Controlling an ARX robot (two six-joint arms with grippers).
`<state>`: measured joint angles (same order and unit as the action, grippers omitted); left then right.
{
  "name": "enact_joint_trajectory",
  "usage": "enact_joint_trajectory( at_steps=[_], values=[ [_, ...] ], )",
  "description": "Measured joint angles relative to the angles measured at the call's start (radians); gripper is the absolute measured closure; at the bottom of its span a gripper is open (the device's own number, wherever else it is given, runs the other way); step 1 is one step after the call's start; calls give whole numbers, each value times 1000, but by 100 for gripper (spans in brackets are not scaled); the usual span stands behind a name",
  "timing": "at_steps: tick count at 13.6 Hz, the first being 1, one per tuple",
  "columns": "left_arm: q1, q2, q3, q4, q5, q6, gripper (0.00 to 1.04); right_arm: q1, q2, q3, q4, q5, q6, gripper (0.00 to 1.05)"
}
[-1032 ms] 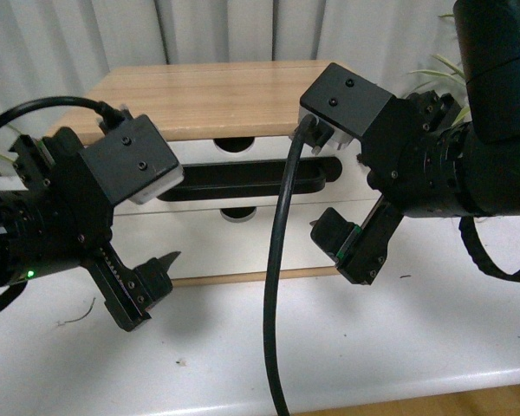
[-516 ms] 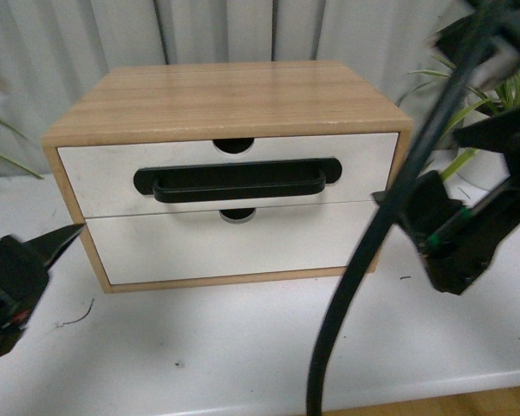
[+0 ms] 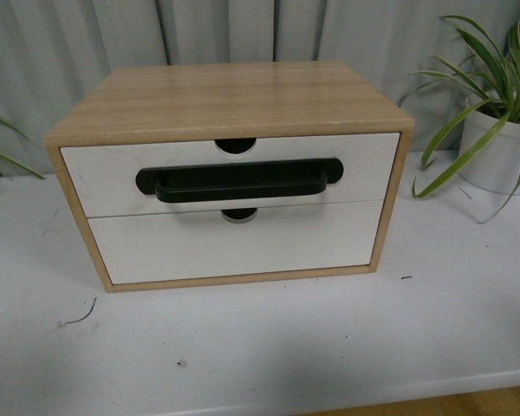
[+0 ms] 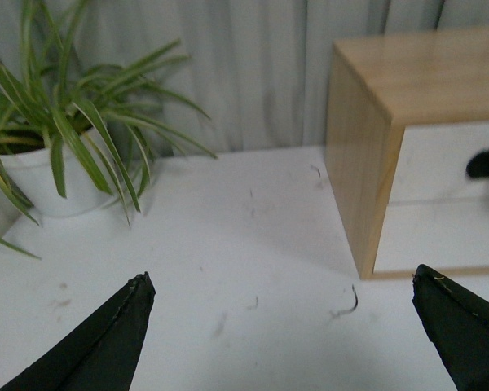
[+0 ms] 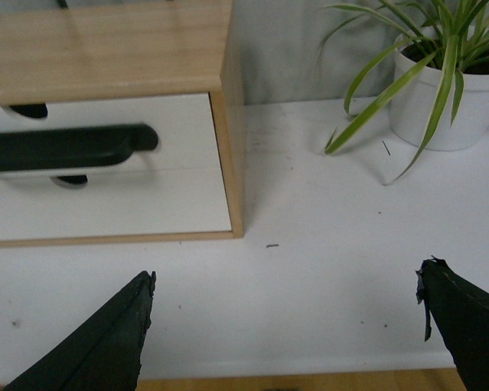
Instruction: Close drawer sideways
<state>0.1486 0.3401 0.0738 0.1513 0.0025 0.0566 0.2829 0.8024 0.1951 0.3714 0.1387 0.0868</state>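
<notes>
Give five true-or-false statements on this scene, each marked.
1. The drawer with the black bar handle sits flush in the cabinet. True.
2. The left hand grips that handle. False: it is open, empty and clear of the cabinet.
3. A potted plant stands right of the cabinet in the front view. True.
4. The right hand is shut. False: it is wide open.
5. The lower drawer front has its own handle. False: it is plain.

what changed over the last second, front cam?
Both arms pulled back out of the front view, the left one leftward and the right one rightward. The left pincer and right pincer are open and hold nothing. The drawer stayed shut; the cabinet did not move.
</notes>
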Motion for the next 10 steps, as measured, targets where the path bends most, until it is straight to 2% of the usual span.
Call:
enact_joint_trajectory(
  at_steps=[2, 3, 4, 5, 6, 7, 8, 9, 10],
  values=[
    [0, 0, -5, 35, 37, -34, 9, 0, 6, 0, -4, 4, 29, 6],
    [14, -13, -34, 113, 114, -42, 20, 10, 40, -45, 195, 82, 6, 14],
    [-4, -38, -57, 150, 130, -49, 30, -4, 28, -95, 296, 107, -37, 25],
    [-23, -63, -63, 130, 123, -50, 41, -38, -16, -127, 308, 104, -55, 36],
    [-105, -88, -63, 92, 34, -51, 55, -76, -85, -135, 278, 82, -66, 51],
    [-156, -114, -63, 81, 16, -51, 66, -97, -97, -159, 334, 54, -73, 62],
    [-155, -130, -62, 67, 8, -51, 78, -115, -117, -178, 294, 31, -79, 74],
    [-146, -148, -63, 38, -3, -53, 97, -143, -179, -182, 230, 2, -81, 93],
    [-147, -166, -63, 25, -3, -53, 103, -162, -238, -183, 184, -12, -86, 103]
  ],
)
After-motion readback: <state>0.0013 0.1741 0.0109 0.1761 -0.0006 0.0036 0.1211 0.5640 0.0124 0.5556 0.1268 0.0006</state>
